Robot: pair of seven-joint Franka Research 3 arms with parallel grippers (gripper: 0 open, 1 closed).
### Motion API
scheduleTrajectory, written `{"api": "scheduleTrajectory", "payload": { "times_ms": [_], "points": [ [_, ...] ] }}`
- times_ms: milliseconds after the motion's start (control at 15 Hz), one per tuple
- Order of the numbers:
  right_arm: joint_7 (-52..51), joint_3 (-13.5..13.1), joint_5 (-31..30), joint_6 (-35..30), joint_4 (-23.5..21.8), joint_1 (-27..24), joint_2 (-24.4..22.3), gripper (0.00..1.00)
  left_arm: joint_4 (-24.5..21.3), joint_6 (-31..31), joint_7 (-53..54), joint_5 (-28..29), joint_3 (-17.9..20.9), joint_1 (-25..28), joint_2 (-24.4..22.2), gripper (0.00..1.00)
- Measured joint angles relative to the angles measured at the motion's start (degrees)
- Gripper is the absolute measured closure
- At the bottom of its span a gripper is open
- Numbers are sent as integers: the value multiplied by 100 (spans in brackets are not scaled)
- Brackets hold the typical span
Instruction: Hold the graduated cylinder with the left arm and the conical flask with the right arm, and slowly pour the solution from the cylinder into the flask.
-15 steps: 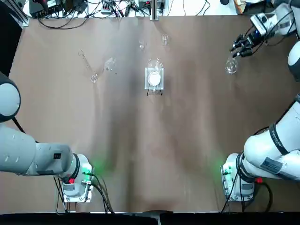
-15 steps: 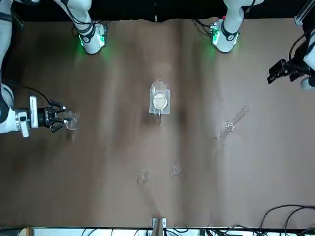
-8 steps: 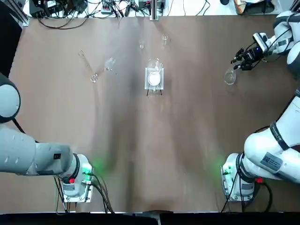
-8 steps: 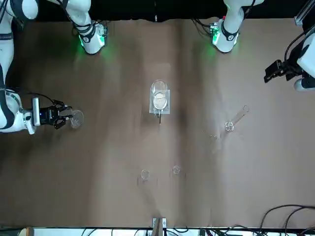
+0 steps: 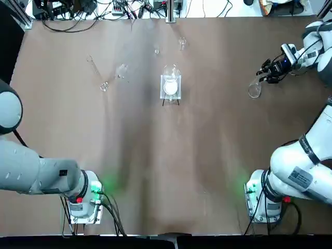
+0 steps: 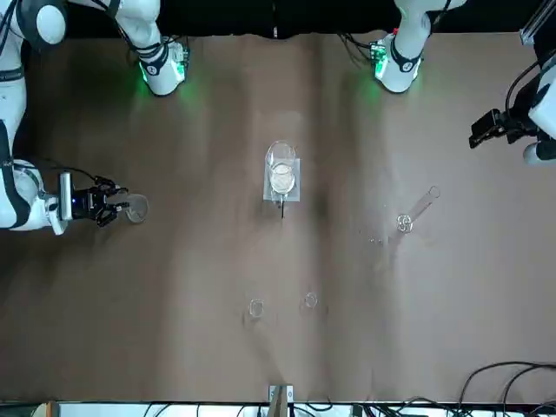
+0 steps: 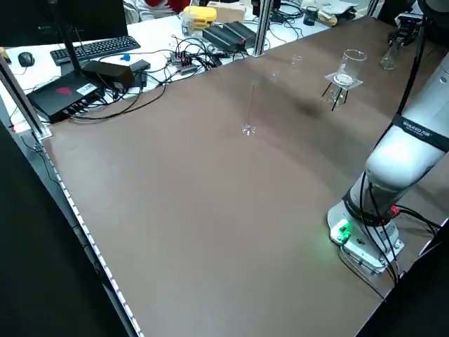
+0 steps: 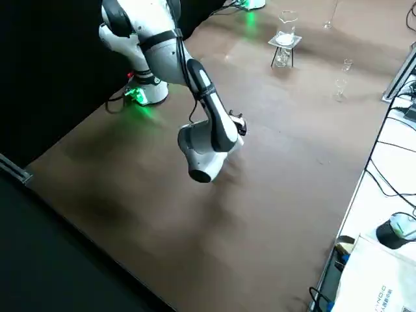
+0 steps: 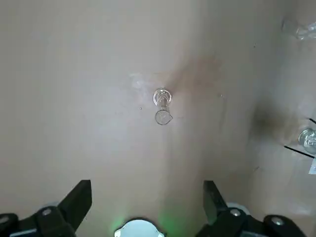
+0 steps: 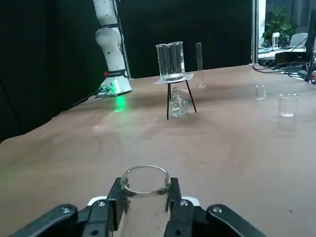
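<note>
The graduated cylinder (image 5: 97,73) stands upright on the brown table at the far left, a thin clear tube with a small foot, also in the front view (image 6: 419,208) and straight below the left wrist camera (image 9: 162,105). High above it, my left gripper (image 9: 146,197) is open and holds nothing; it shows at the table's side (image 6: 488,130). At the far right, my right gripper (image 5: 270,72) is shut on the neck of the conical flask (image 5: 254,90). The flask's round mouth (image 10: 145,179) sits between the fingers (image 10: 116,196), and the flask (image 6: 135,208) is also in the front view.
A beaker on a small tripod stand (image 5: 170,83) with a white disc is at the table's middle back, with a small glass vessel under it (image 10: 178,106). Two small beakers (image 5: 182,42) (image 5: 157,50) stand behind it. A faint mark on the table lies near the cylinder.
My right gripper has drawn the conical flask a little nearer to the robot's side of the table and turned its wrist. The left gripper shifted slightly; the cylinder has not moved.
</note>
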Motion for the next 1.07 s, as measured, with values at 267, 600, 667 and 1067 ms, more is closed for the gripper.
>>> {"api": "scheduleTrajectory", "payload": {
  "times_ms": [267, 600, 667, 1067],
  "points": [
    [-20, 3, 20, -43, 15, -78, 29, 58, 0, 0, 9, 4, 11, 29, 28, 0],
    [-18, 11, 21, -149, 26, -78, 29, 27, 7, 0, 93, 8, 32, 324, 19, 0],
    [-15, 11, 21, -163, 32, -78, 29, 18, 8, 0, 93, 8, 32, 322, 11, 0],
    [709, -39, -28, -220, 673, -369, -89, 0, 11, -69, 93, 8, 28, 299, -90, 0]
  ]
}}
